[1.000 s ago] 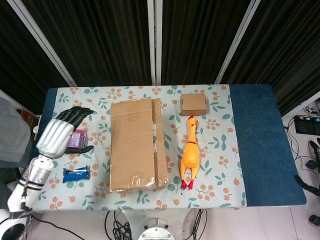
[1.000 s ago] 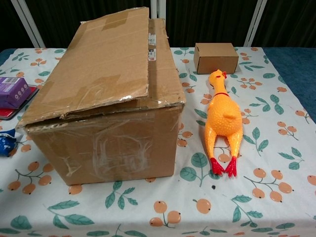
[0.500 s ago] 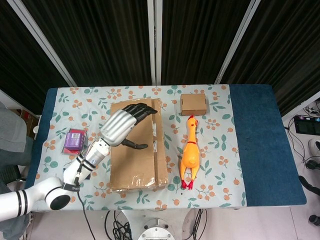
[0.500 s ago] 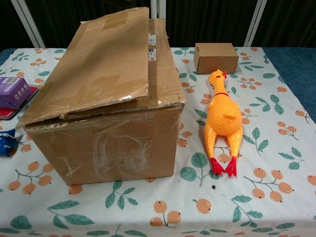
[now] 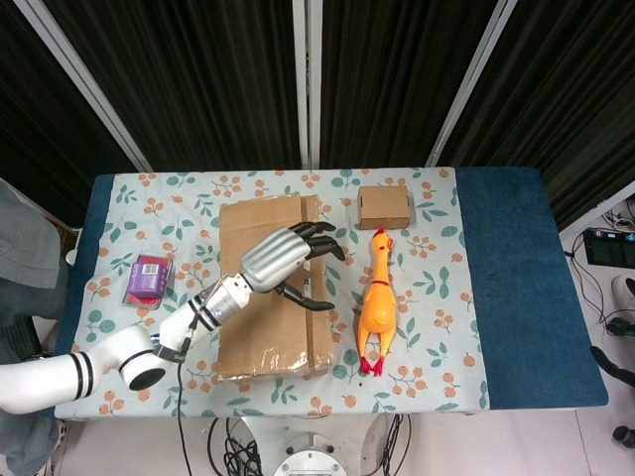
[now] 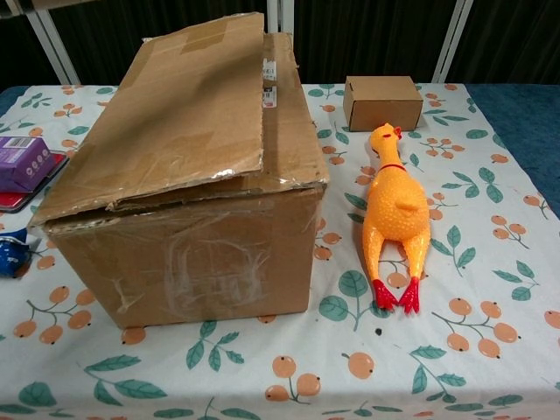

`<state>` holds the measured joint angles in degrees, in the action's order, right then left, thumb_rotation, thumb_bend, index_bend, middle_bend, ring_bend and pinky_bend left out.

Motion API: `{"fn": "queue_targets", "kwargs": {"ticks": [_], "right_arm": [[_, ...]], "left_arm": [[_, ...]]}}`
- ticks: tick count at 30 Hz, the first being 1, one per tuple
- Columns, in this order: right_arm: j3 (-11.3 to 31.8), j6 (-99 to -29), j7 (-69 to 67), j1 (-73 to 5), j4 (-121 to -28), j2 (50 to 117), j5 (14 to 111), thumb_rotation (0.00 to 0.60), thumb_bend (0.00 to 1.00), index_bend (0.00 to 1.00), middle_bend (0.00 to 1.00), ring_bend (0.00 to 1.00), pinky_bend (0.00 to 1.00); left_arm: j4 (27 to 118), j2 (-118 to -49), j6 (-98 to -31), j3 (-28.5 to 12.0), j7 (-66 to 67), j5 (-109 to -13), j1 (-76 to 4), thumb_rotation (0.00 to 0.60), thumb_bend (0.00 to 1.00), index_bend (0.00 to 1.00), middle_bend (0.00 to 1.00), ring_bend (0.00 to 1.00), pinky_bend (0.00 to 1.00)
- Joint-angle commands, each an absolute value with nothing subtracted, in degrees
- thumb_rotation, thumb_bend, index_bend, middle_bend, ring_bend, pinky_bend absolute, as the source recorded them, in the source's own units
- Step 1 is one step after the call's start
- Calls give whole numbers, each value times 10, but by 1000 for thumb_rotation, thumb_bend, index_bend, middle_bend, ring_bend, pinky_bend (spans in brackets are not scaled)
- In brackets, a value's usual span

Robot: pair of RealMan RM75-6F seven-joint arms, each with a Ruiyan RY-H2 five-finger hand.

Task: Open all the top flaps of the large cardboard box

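The large cardboard box (image 5: 260, 224) lies in the middle of the table, its top flaps down. In the chest view the box (image 6: 184, 175) shows its left flap (image 6: 166, 114) lying over the right flap (image 6: 289, 122), slightly lifted at the front edge. My left hand (image 5: 288, 260) hovers above the box's right half in the head view, fingers spread toward the right edge and holding nothing. I cannot tell whether it touches the cardboard. The chest view does not show this hand. My right hand's fingers appear at the right edge of the head view.
A yellow rubber chicken (image 5: 377, 307) (image 6: 394, 219) lies right of the box. A small cardboard box (image 5: 384, 206) (image 6: 381, 101) stands behind it. A purple box (image 5: 149, 278) (image 6: 22, 162) and a blue packet (image 6: 10, 254) sit at the left. Blue cloth (image 5: 521, 288) covers the table's right end.
My left hand has swung from the table's left side, near the purple box, rightward across the large box to its right half. The box and flaps have not moved.
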<state>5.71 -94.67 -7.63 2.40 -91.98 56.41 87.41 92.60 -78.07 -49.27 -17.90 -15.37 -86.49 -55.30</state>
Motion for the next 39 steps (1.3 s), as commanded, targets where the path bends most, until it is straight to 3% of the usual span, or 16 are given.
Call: {"fn": "queue_targets", "kwargs": {"ticks": [1, 18, 39], "right_arm": [[57, -946, -78, 23, -918, 566, 875, 600, 64, 0, 0, 0, 0], [59, -955, -95, 25, -901, 575, 877, 600, 58, 0, 0, 0, 0], [62, -969, -96, 26, -907, 576, 886, 600, 47, 0, 0, 0, 0]], "left_arm": [[916, -789, -491, -164, -163, -876, -562, 179, 0, 324, 329, 126, 203], [872, -790, -519, -122, -76, -911, -574, 162, 0, 330, 432, 126, 199], [954, -679, -503, -109, 23, -876, -564, 152, 0, 329, 544, 129, 194]]}}
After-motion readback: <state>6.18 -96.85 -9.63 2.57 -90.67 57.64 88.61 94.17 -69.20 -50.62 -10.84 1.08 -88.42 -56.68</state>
